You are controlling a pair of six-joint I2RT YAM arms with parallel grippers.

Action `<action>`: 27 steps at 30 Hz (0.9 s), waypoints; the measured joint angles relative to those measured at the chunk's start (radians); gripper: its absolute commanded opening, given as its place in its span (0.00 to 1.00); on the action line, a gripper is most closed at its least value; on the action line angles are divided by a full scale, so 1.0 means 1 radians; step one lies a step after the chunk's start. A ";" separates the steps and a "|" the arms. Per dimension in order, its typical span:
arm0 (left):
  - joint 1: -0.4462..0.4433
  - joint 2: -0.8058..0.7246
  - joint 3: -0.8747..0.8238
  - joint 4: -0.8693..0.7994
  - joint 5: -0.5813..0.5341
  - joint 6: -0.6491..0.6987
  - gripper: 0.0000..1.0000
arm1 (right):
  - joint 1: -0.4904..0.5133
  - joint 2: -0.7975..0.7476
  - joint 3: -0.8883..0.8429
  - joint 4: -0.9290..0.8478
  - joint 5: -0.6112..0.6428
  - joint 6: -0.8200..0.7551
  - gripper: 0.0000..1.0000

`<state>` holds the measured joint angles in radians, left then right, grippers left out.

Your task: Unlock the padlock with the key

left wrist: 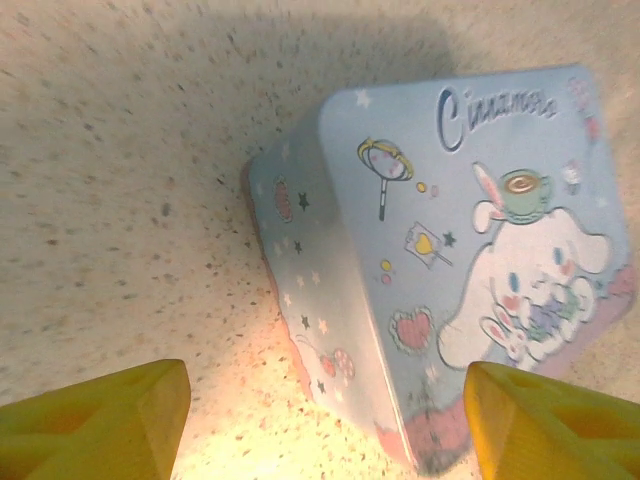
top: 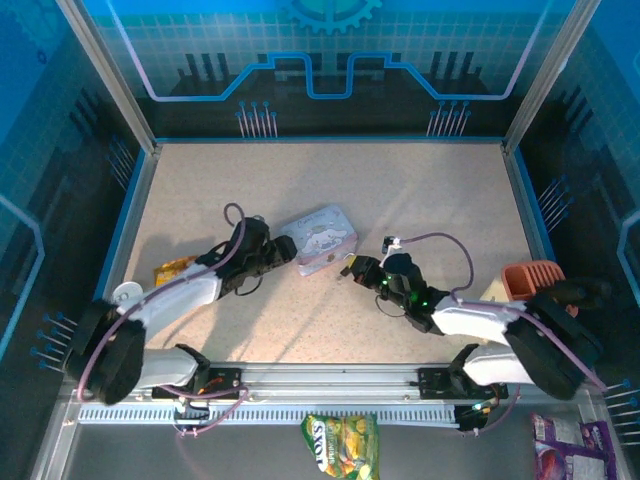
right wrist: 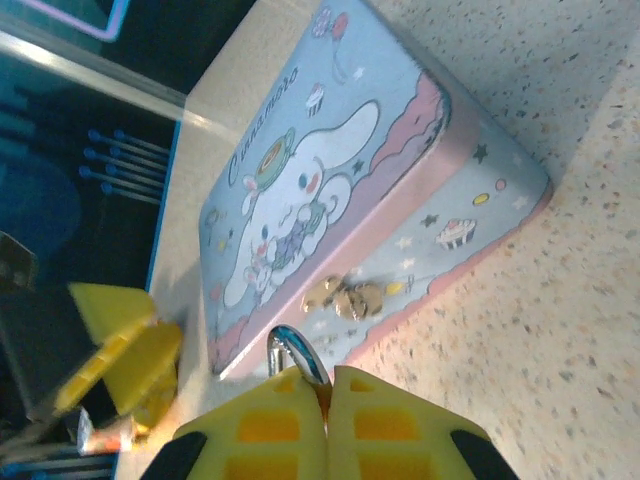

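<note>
Right wrist view: my right gripper (right wrist: 328, 378) is pressed fully shut on the padlock (right wrist: 297, 350), whose thin silvery shackle pokes out between the yellow pads while its body stays hidden there. The shackle's curve points toward 11 o'clock, at the side wall of the pale blue tin (right wrist: 330, 170), just short of the small gold clasp (right wrist: 345, 297); its long axis runs in line with my fingers. From above, that gripper sits at the tin's 5 o'clock and my left gripper (left wrist: 325, 385) at its 8 o'clock. My left jaws stand wide apart and hold nothing, with the tin's corner just ahead between them. The tin's lid is closed, so I cannot tell what it holds. An orange ribbed container (top: 528, 279) stands at the table's 3 o'clock edge, its contents unclear.
</note>
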<state>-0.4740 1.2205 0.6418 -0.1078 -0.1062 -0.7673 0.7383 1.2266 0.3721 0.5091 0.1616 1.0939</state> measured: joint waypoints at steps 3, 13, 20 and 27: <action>0.000 -0.158 -0.074 -0.023 -0.043 0.037 0.78 | 0.000 -0.127 0.029 -0.206 -0.017 -0.114 0.00; 0.003 -0.713 -0.254 -0.233 -0.195 0.117 0.84 | 0.008 -0.264 0.150 -0.730 -0.065 -0.378 0.00; 0.006 -0.862 -0.298 -0.299 -0.235 0.157 0.86 | 0.043 -0.264 0.161 -0.914 -0.057 -0.433 0.00; 0.006 -0.822 -0.311 -0.279 -0.234 0.192 0.86 | 0.059 -0.228 0.158 -0.941 -0.057 -0.433 0.00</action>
<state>-0.4675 0.3981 0.3313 -0.3870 -0.3401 -0.5758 0.7971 0.9985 0.5301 -0.4320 0.1043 0.6613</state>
